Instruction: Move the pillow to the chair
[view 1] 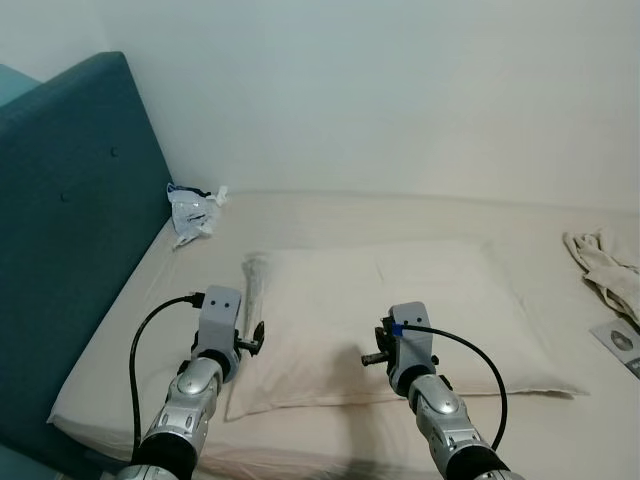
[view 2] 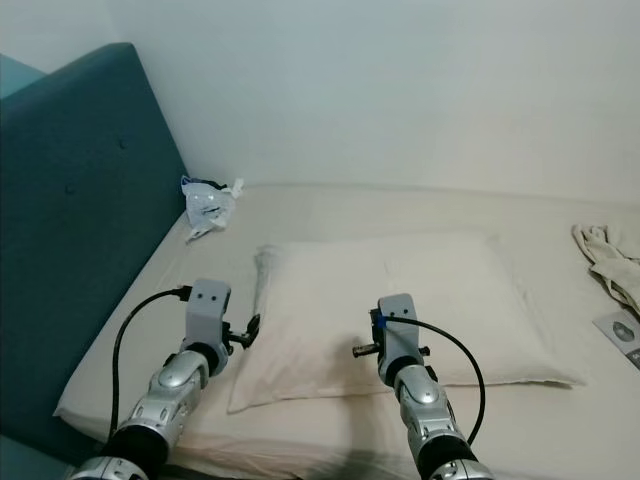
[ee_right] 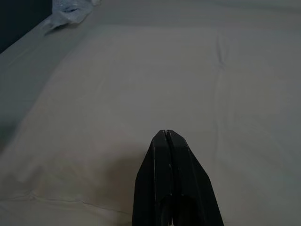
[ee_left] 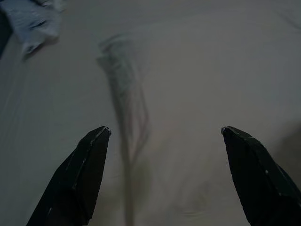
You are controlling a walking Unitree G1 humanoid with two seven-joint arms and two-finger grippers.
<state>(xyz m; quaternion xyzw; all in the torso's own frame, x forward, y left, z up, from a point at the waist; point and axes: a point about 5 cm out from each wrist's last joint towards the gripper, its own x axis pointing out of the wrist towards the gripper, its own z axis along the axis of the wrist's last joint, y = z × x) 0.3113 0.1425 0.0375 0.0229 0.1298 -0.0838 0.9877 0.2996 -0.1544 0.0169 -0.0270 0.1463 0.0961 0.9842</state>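
Headboard [view 1: 70,230], teal and padded, stands at the far left, along the left side of the bed [view 1: 120,320]. Crumpled white bag [view 1: 192,212] (plastic, with some blue on it) lies on the bed's beige sheet near the headboard, close to the wall [view 1: 400,90].

Left gripper [ee_left: 164,134] hovers above the pillow's left edge; its fingers [ee_left: 77,179] are spread wide, with the pillow's seam running between them in the wrist view. A black cable [view 1: 150,330] loops from the left arm's wrist.

Pillow [view 1: 400,320], beige like the sheet, lies flat in the middle of the bed, its long side across the robot's front. Both arms reach over its near half.

Right gripper [ee_right: 167,136] is over the pillow's middle, fingers pressed together with nothing between them, tip well above the fabric. Another black cable [view 1: 480,365] arcs from that wrist.

Cloth [view 1: 610,270], off-white and bunched, lies on the bed at the far right, well apart from the pillow. Just below it a small grey packet [view 1: 622,342] sits at the right edge.
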